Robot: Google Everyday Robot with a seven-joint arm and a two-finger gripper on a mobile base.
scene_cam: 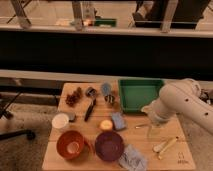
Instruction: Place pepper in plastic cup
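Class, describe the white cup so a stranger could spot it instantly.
Start at the wooden table, then its left edge: just behind the orange bowl stands the white cup. The tool hangs far off, in front of the green tray. Unlike that bowl, the cup is small and white.
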